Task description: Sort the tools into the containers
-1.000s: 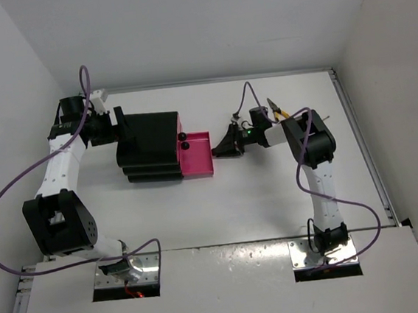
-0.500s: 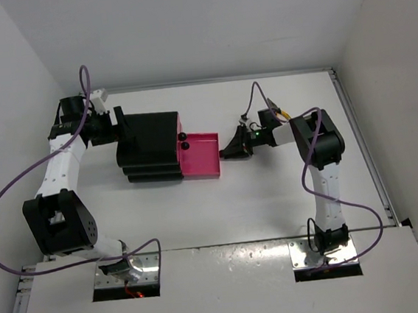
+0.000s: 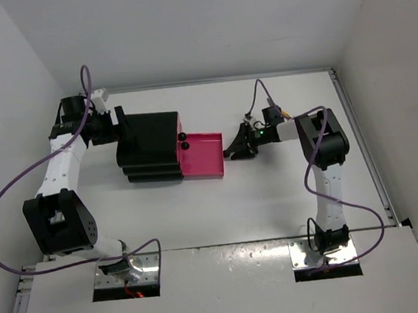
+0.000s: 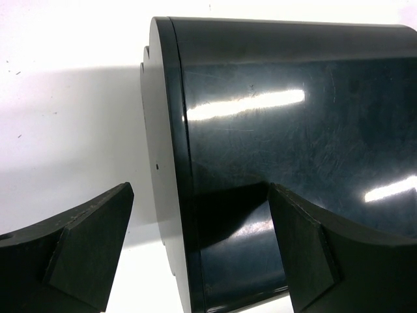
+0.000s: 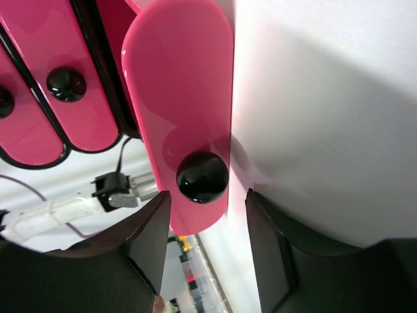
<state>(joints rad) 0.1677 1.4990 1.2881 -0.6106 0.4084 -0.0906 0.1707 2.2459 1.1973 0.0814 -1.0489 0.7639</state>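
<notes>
The black cabinet (image 3: 147, 149) lies on the table with its three pink drawers facing right. One drawer (image 3: 203, 157) is pulled out and its tray looks empty. My right gripper (image 3: 232, 150) is open at that drawer's front. In the right wrist view its fingers (image 5: 150, 241) stand either side of the black knob (image 5: 202, 177) without touching it. My left gripper (image 3: 117, 128) is open and straddles the cabinet's back edge (image 4: 176, 195). A bit of a yellow-orange tool (image 3: 282, 112) shows behind my right arm. The other tools are hidden.
The two shut drawers show their knobs (image 5: 66, 83) in the right wrist view and the top view (image 3: 183, 137). White walls close in the table at the back and both sides. A raised rail (image 3: 364, 149) runs along the right edge.
The drawer has slid out to the right by a few centimetres with my right gripper at its knob. The right arm has drawn back to the right. The left arm has not moved.
</notes>
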